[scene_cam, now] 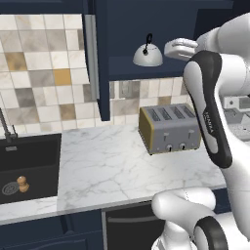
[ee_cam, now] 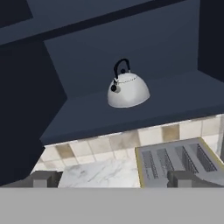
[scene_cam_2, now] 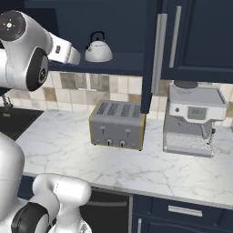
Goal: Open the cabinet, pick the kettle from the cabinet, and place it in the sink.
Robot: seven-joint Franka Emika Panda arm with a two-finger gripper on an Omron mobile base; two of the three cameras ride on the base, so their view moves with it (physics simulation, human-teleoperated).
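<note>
The navy cabinet point(scene_cam: 146, 19) stands open, its left door point(scene_cam: 100, 58) swung out edge-on with the silver bar handle point(scene_cam: 90, 53) facing left. On its bottom shelf sits the small silver-white kettle point(scene_cam: 148, 56) point(scene_cam_2: 98, 51) point(ee_cam: 128, 89), upright, with its black handle arching on top. My gripper point(ee_cam: 113, 179) is open with nothing between the fingers. It hovers in front of the shelf, just right of the kettle in the left base view point(scene_cam: 168, 49), and apart from it. The black sink point(scene_cam: 29, 166) lies at the counter's far left.
A silver four-slot toaster point(scene_cam: 171, 129) stands on the marble counter point(scene_cam: 107, 166) under the open shelf. To the right are a coffee machine point(scene_cam_2: 193, 120) and a closed cabinet door point(scene_cam_2: 200, 41). A dark faucet point(scene_cam: 6, 127) and a small brown object point(scene_cam: 23, 183) are at the sink.
</note>
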